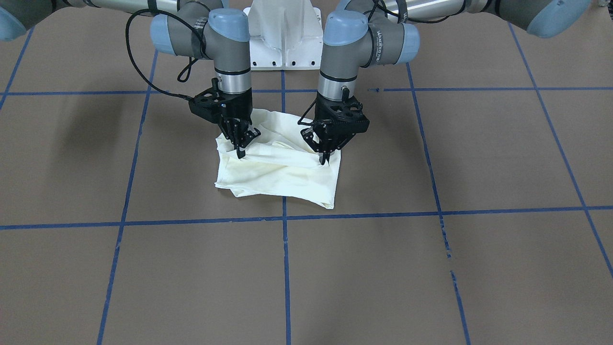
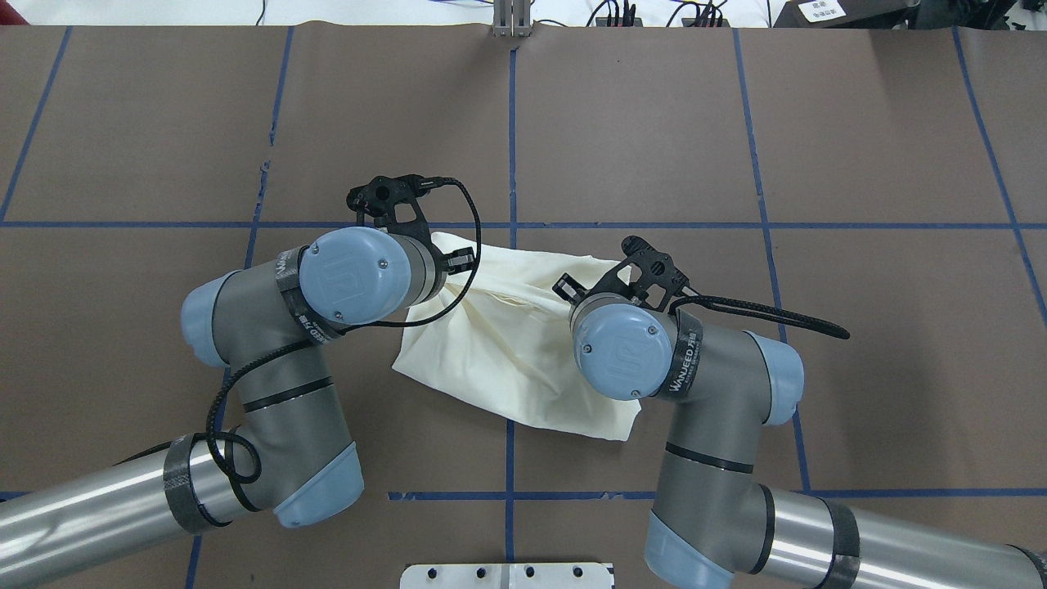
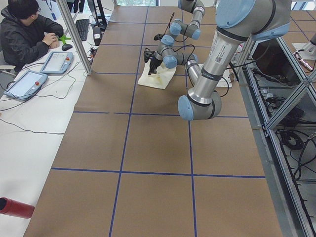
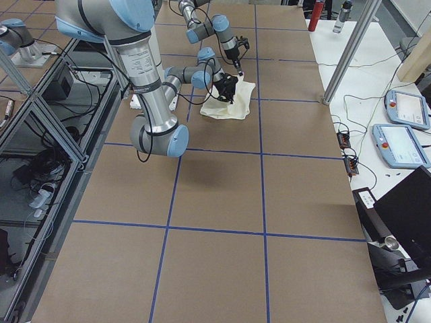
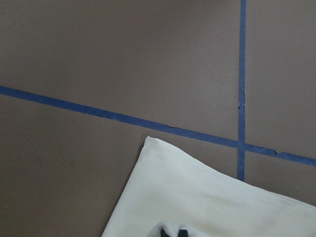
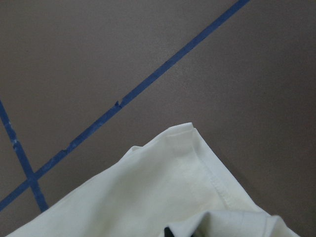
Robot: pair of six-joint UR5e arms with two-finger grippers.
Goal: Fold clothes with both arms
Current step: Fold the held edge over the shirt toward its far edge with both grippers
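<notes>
Dead centre of the front-facing view, a touch above the middle, the cream shirt (image 1: 280, 175) sits on the brown tabletop (image 1: 431, 268) as a rumpled, roughly square fold, plain side up. It straddles the vertical blue tape line (image 1: 286, 268), and its near edge stops just short of the crossing line. On the frame's left side of the cloth, the right gripper (image 1: 241, 153) points down at a slant, its fingers (image 1: 238, 139) pinched together on a raised bit of fabric at the shirt's upper left. Over on the frame's right, the left gripper (image 1: 324, 160) does the same, fingers (image 1: 323, 149) closed on the cloth by the right-hand edge. A taut ridge of fabric runs between the two grips. Both wrist views catch dark fingertips at the bottom edge with cream cloth around them. The white pedestal base (image 1: 285, 38) shows at top centre.
</notes>
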